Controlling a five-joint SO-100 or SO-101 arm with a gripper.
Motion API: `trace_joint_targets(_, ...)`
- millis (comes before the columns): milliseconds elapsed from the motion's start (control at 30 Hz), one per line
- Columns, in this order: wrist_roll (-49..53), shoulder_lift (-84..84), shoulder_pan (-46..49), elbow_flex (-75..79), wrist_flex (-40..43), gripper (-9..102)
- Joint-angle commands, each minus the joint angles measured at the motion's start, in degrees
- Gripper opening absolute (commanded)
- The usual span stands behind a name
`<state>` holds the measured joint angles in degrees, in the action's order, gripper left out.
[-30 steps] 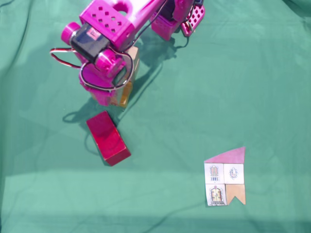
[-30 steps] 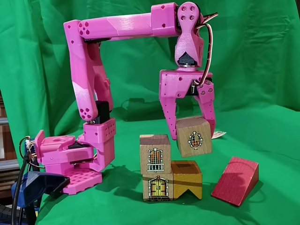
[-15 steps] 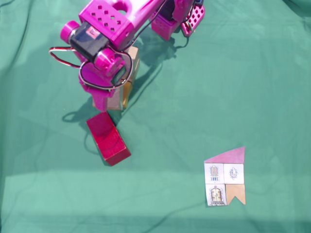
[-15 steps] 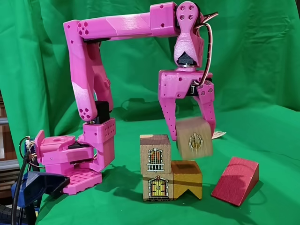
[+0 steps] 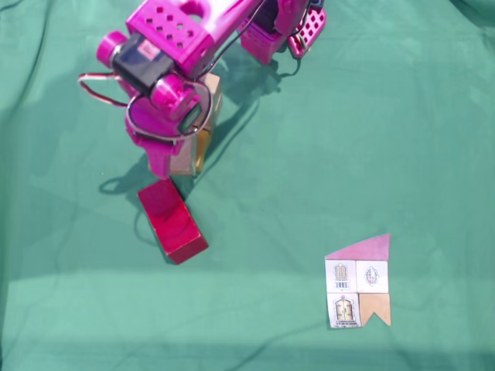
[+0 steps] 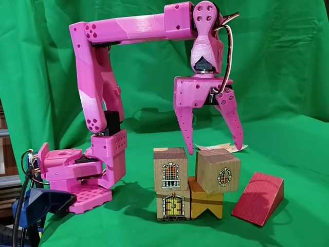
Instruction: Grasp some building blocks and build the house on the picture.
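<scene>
Hanging just above the stack in a fixed view from the side, the pink claw (image 6: 215,148) is standing wide open with nothing between its fingers; the two tips are spreading apart over the upper right cube (image 6: 218,171). That pale cube, showing a small round window drawing, is sitting tilted on top of the ochre block (image 6: 206,199), leaning toward the right and standing just apart from the upper left cube (image 6: 170,168) beside it. The upper left cube, with a tall window drawing, is resting squarely on a lower cube (image 6: 173,205) bearing a door drawing, and the ochre block is sitting just beside that lower cube, touching it. The dark red brick (image 6: 258,197) is lying on the green cloth (image 6: 288,154) near the stack's right side, apart from it. In a fixed view from above, the arm (image 5: 166,62) is covering most of the stack, the red brick (image 5: 172,219) is lying just below it, and the paper house card (image 5: 358,282) is lying flat well apart, toward the lower right.
</scene>
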<state>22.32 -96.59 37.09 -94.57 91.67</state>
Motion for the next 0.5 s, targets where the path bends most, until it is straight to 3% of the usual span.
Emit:
trace_joint_targets(0, -0.44, -3.69, -0.44, 1.58, -0.44, 37)
trace_joint_targets(333, -0.44, -4.13, -1.05, 9.32, -1.05, 37)
trace_joint_targets(467, -0.44, 0.62, -1.14, 13.45, -5.45, 37)
